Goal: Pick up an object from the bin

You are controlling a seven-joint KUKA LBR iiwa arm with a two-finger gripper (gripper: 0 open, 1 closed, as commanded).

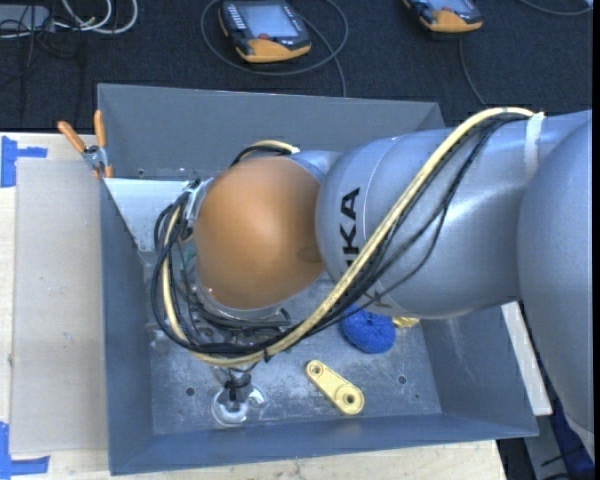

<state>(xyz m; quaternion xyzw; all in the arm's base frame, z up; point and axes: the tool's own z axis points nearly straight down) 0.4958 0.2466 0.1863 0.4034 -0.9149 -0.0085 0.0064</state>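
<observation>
My gripper (238, 382) reaches down below the orange dome to the bin's floor near the front left. Right under its tip lies a small round clear-and-silver thing (229, 407), touching or nearly touching it. A flat yellow piece (334, 386) with a hole at each end lies on the floor to the right of the gripper. Further right and back sits a blue rounded thing (369, 332), partly hidden under the arm.
The arm with its orange dome and looped cables covers most of the bin's middle and back. The front wall is close to the gripper. Bare floor shows along the front right.
</observation>
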